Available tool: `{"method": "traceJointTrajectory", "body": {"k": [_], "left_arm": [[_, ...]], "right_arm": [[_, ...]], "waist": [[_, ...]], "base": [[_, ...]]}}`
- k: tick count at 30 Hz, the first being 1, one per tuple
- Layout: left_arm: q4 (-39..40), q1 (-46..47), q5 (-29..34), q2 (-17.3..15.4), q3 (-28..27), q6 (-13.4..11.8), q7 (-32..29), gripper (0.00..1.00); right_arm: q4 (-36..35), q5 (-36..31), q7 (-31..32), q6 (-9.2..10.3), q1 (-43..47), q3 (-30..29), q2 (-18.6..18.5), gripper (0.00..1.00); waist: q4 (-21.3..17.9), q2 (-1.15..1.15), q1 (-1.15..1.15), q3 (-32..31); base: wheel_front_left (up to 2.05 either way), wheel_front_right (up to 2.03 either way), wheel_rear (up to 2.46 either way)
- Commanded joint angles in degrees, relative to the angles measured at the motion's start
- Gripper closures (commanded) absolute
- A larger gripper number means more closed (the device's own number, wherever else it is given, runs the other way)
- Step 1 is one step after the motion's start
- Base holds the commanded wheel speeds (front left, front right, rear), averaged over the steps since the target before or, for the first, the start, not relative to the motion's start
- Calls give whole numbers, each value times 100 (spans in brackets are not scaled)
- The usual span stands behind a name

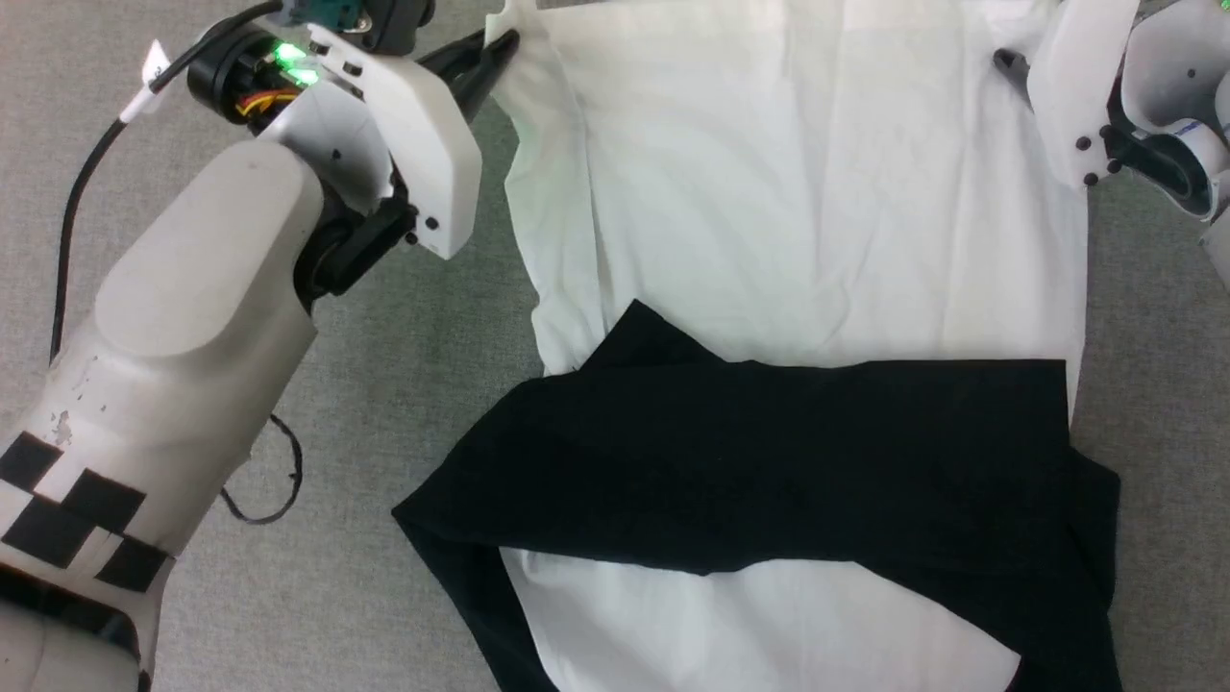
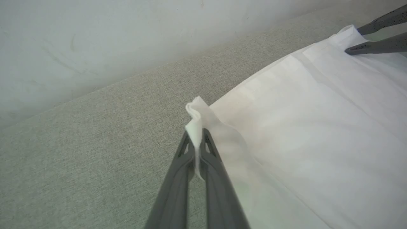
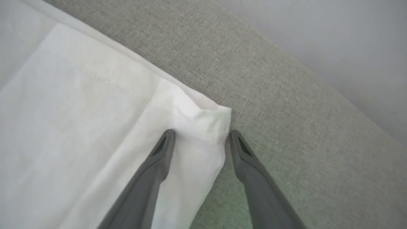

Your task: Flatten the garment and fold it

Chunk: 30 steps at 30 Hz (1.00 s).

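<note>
Nearest, the black sleeves lie folded across the garment, spread on the grey woven surface. Farther off, the left gripper has its jaws clamped on one far corner, likely for folding; the right gripper has its jaws apart astride the other

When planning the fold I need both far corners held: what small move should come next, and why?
Probably close the right claw on the far right corner of the soft white T-shirt with black sleeves. Its jaws stand open astride that corner, while the left claw is shut on the other far corner, so only one side is held.
</note>
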<state>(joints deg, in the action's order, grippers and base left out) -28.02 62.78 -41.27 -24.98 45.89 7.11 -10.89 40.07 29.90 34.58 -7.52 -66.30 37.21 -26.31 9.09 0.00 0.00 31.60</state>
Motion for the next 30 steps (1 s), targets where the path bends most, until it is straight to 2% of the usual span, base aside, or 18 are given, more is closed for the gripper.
{"method": "traceJointTrajectory", "body": {"k": [1,5,12,19,25,30], "left_arm": [[-94,98,-27,-6,8,36,70,100],[-330,158,-72,-68,12,37,157,100],[-792,312,-18,-156,-56,22,527,100],[-1154,458,145,-78,-166,-63,1371,100],[-1492,432,157,3,-174,-64,1765,100],[-1473,70,145,-28,-33,-26,2009,100]], "right_arm": [[196,25,-13,3,180,231,14,100],[418,-26,-449,3,3,374,-64,100],[740,-155,-1657,3,-359,398,20,100],[1141,-335,-2880,3,-592,390,113,100],[1408,-321,-3816,3,-527,389,246,100],[1354,-49,-4286,3,-119,547,289,100]], "waist": [[-19,0,0,-10],[-152,0,0,-88],[-438,0,0,-270],[-622,0,0,-486],[-687,0,0,-819],[-706,0,0,-1346]], "base": [[0,0,0],[0,0,0],[0,0,0],[0,0,0],[0,0,0],[0,0,0]]}}
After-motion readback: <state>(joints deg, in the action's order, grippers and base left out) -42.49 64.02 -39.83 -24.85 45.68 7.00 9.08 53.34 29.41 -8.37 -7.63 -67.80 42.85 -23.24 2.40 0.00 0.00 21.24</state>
